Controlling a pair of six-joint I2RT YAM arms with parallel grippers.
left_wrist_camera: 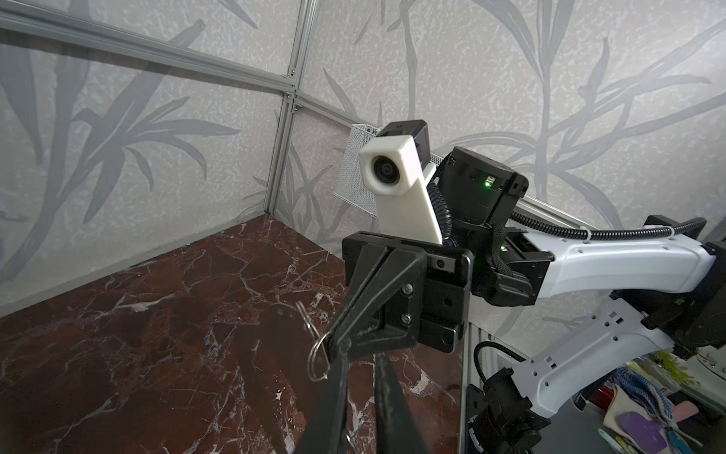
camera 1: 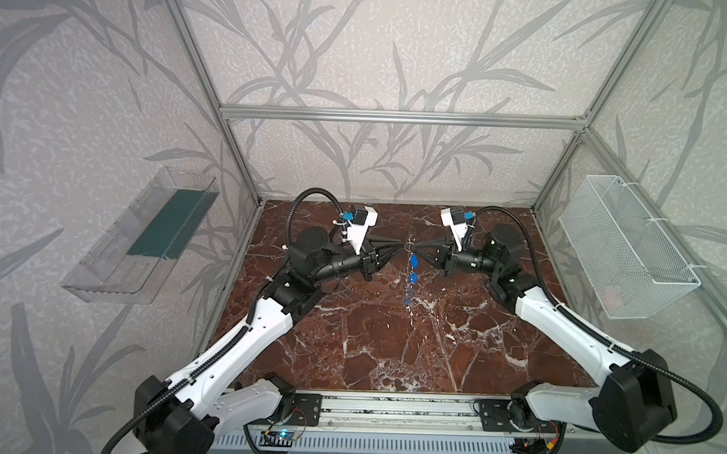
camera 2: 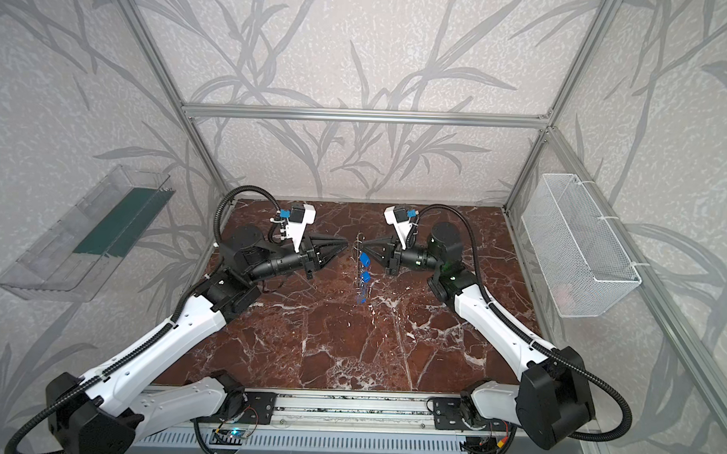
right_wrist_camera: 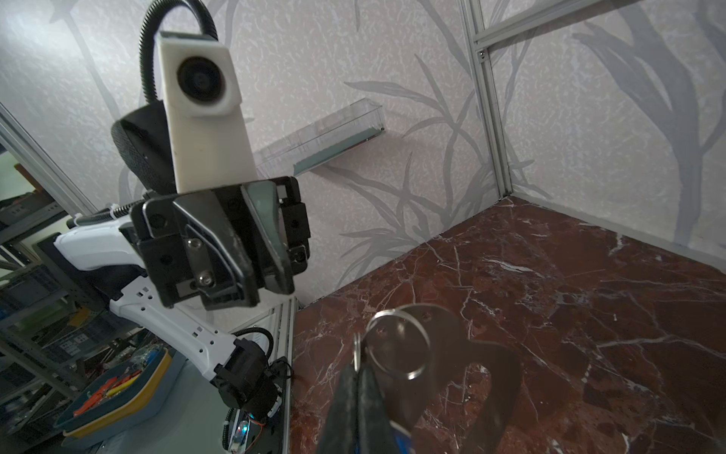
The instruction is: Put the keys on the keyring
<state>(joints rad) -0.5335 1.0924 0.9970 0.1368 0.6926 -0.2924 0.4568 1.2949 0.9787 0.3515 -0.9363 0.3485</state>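
The right gripper (right_wrist_camera: 358,373) is clenched, fingers pressed flat together on a small split ring (right_wrist_camera: 356,348) that stands edge-on at its tips. A larger ring (right_wrist_camera: 414,375) loops right beside those tips, and just behind it hangs the keyring (right_wrist_camera: 448,330), a flat grey plate with its big cut-out facing the wrist camera. A blue tag (right_wrist_camera: 400,440) peeks out beside the fingers, further back from the tips.

Nose to nose with it comes the left gripper (camera 2: 345,245). Its fingers (left_wrist_camera: 393,412) stand slightly parted, a clear gap between them and nothing in that gap. Its tips sit just beside the ring cluster; whether they touch it, I cannot tell.

In both top views the plate is seen edge-on, a thin sliver between the two pairs of tips, held in the air. Straight below it dangle the keys (camera 1: 413,278), blue tags strung one under another above the red marble table (camera 1: 391,341).

Further out, behind the left arm, a clear plastic tray (camera 1: 145,245) sits on the wall. Behind the right arm, a white wire basket (camera 1: 627,254) hangs on the opposite wall.
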